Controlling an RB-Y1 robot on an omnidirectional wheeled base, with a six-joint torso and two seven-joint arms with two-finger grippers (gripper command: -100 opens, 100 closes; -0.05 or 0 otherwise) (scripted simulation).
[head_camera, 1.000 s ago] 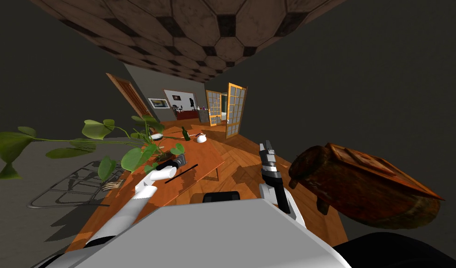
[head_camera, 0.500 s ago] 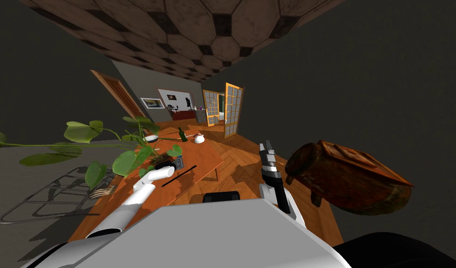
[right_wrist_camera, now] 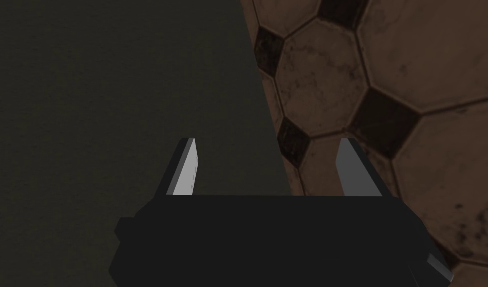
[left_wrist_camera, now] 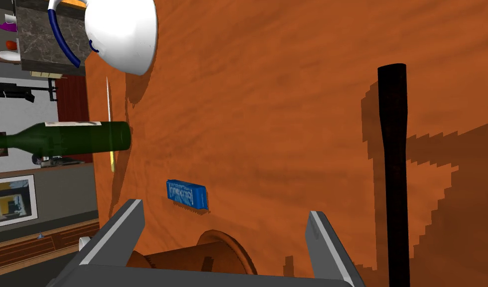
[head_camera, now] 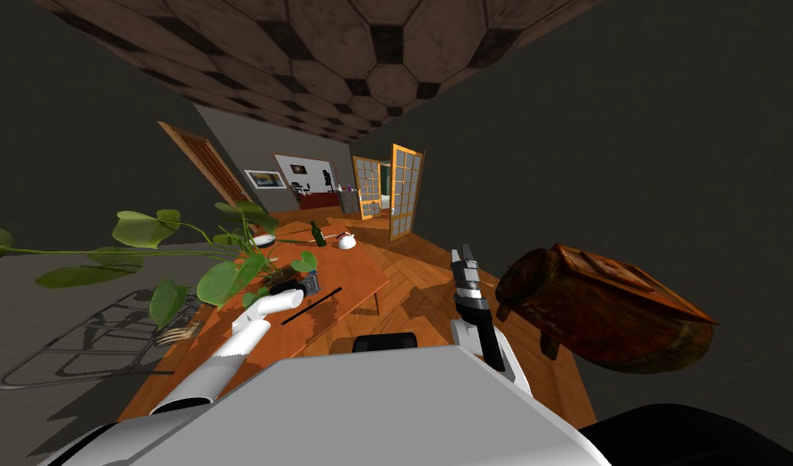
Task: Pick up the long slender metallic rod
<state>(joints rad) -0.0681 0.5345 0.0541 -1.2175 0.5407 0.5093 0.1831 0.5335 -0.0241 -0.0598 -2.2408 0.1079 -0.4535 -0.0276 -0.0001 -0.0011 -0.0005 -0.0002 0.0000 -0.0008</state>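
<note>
On the counter (head_camera: 354,275), near its right edge, the dark rod (left_wrist_camera: 395,174) lies flat, just outside the released left hand (left_wrist_camera: 223,212), with open surface around it. The right hand (right_wrist_camera: 268,142) is released, clear of the counter.

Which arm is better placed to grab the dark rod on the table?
Left. The left pincer, open, hovers over the table with the rod just beside one finger. The right pincer is off beside the table, pointing away.

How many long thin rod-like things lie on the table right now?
2. The dark rod lies just outside one finger of the open left gripper; a thin pale stick lies farther off, by the green bottle. The plant's leaves may hide others.
</note>
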